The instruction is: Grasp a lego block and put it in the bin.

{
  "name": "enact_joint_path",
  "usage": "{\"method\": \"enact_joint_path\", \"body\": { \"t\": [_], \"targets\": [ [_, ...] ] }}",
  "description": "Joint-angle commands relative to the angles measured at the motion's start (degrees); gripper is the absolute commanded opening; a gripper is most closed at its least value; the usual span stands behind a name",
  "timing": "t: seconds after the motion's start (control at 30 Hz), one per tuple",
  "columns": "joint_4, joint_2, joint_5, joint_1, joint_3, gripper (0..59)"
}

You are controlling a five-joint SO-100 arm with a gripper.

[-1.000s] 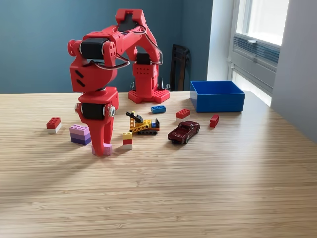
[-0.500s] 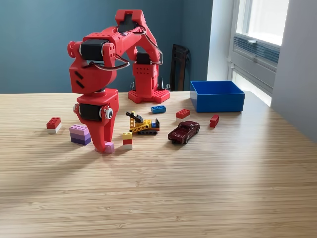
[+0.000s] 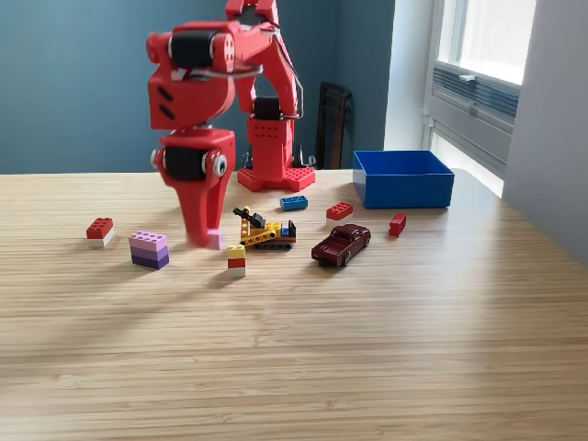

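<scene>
Gripping pink brick (image 3: pixel 214 241), jaws closed, blurred; arm top cut off.

No text, label, brand, number or sign can be read anywhere in the exterior view. Nothing legible is shown on the red arm (image 3: pixel 207 110), on the blue bin (image 3: pixel 404 179), on the bricks, or on the toy car (image 3: pixel 341 244).

Red arm raised, hand (image 3: pixel 208 241) downward, blurred
</scene>
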Motion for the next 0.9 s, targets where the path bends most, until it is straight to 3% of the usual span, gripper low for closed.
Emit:
{"method": "enact_joint_path", "body": {
  "t": [0.03, 0.27, 0.9],
  "targets": [
    [4.31, 15.21, -0.53, -6.24, 1.23, 0.0],
    [10.20, 20.92, 0.97, -21.01, 5.71, 0.0],
    [20.13, 21.09, 14.24, -71.46, 9.58, 0.0]
  ]
}}
